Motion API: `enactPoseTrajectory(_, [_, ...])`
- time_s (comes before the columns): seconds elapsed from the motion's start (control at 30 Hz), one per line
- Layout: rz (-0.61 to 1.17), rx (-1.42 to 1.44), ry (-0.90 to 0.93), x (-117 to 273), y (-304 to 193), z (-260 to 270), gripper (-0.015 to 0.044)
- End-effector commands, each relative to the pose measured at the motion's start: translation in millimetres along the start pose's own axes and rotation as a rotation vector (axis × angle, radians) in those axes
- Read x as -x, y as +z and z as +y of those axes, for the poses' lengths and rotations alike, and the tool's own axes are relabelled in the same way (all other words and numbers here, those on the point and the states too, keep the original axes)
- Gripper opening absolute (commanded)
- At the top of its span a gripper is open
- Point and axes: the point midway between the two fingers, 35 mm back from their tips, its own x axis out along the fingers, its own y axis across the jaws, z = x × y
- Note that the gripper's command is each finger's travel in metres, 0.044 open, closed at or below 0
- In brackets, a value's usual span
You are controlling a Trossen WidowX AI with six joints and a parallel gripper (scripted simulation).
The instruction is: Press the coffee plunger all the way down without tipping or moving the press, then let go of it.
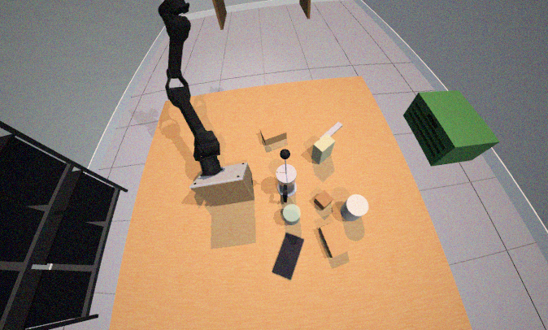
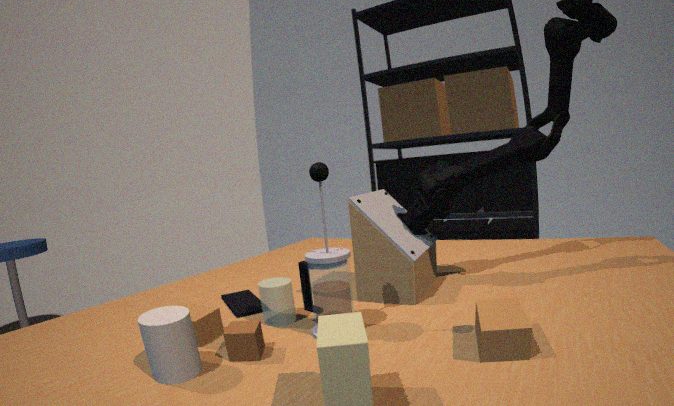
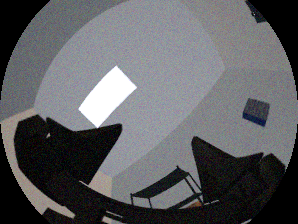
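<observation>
Wrist view: gripper (image 3: 149, 145) jaws spread wide, holding nothing, facing a wall. French press (image 1: 286, 181) stands upright, plunger knob (image 1: 284, 154) fully raised.

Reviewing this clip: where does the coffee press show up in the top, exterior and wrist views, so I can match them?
Top: the coffee press stands mid-table, right of the arm's wedge base, plunger knob raised.
Exterior: coffee press left of centre, just left of the wedge base, knob high on its rod.
Wrist: not in it; the open claw faces wall and shelf.
Shared landmark: the wedge base.
</observation>
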Motion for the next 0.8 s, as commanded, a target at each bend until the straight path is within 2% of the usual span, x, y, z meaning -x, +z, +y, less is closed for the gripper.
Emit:
enactPoseTrajectory(0.0, [-0.053, 0.030, 0.088, 2.5, 5.4, 38.2, 0.0440])
enactPoseTrajectory(0.13, [-0.094, 0.023, 0.177, 7.0, 8.7, 73.8, 0.0440])
enactPoseTrajectory(0.4, [-0.195, 0.020, 0.507, 37.6, 5.4, 189.4, 0.0440])
enactPoseTrajectory(0.57, [-0.216, -0.015, 0.756, 74.0, -9.7, 262.4, 0.0440])
enactPoseTrajectory(0.77, [-0.187, -0.092, 1.088, 136.3, -37.8, 339.4, 0.0440])
